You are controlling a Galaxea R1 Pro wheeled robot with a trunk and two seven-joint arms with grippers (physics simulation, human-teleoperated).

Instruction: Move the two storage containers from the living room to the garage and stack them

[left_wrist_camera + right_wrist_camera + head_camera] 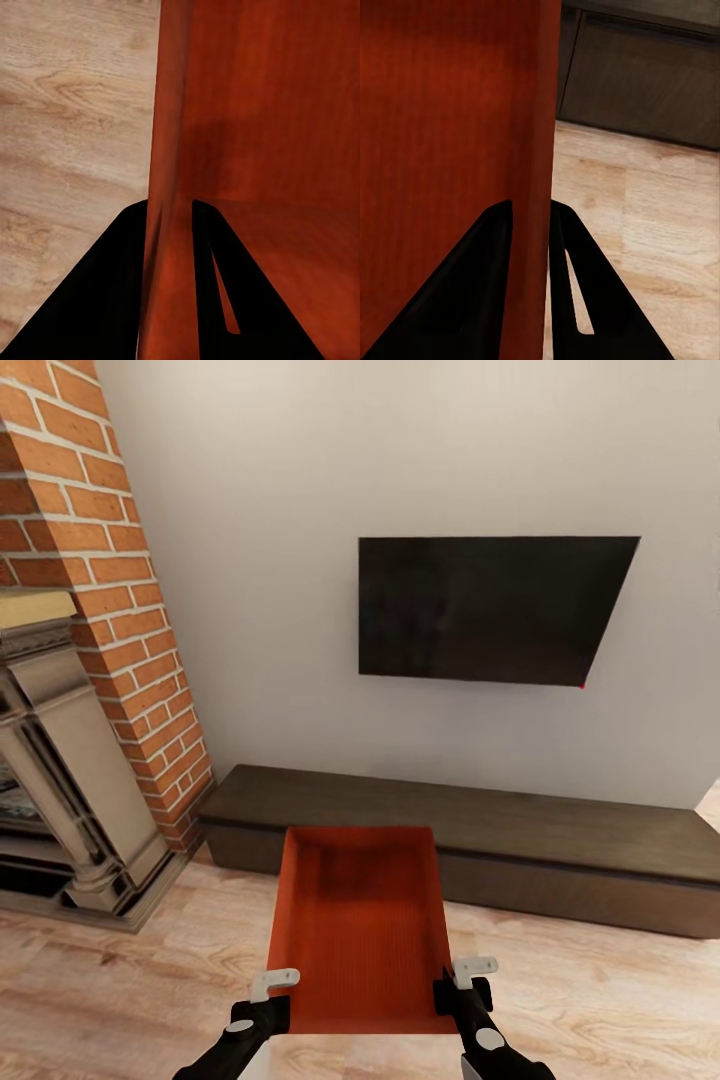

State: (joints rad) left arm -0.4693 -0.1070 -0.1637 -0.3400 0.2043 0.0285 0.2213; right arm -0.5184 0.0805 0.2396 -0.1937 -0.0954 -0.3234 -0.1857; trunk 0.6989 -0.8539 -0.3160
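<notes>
- Pale wood planks [120, 980] lie under me, before a low dark cabinet [560, 840].
- Between my left gripper [275, 982] and right gripper [472, 970]: a smooth orange-red storage container [355, 920], each clamping a side wall.
- Head view adds brick fireplace [110, 590] and TV [490, 610].

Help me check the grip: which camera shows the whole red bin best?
The head view: the red bin shows entire, open top and both side walls, between the left gripper and right gripper. Each wrist view shows one wall clamped between black fingers.
</notes>
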